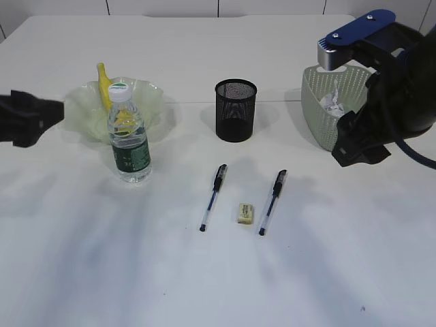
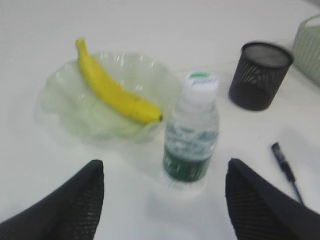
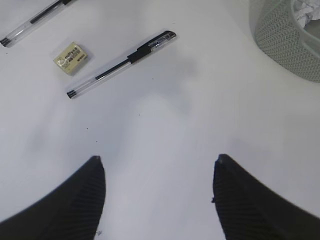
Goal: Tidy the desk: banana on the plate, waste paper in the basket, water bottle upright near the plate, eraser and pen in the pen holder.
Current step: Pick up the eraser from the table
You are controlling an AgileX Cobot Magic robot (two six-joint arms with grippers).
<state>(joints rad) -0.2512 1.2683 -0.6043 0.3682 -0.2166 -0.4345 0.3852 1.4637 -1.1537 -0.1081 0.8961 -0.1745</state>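
The banana lies in the wavy green glass plate; both also show in the left wrist view, banana and plate. The water bottle stands upright in front of the plate. The black mesh pen holder is empty. Two pens lie flat with the eraser between them. The waste paper sits in the green basket. My left gripper is open and empty, short of the bottle. My right gripper is open and empty, over bare table beside the basket.
The right arm's body hangs in front of the basket. The left arm sits at the left edge beside the plate. In the right wrist view a pen and the eraser lie ahead to the left, the basket to the right.
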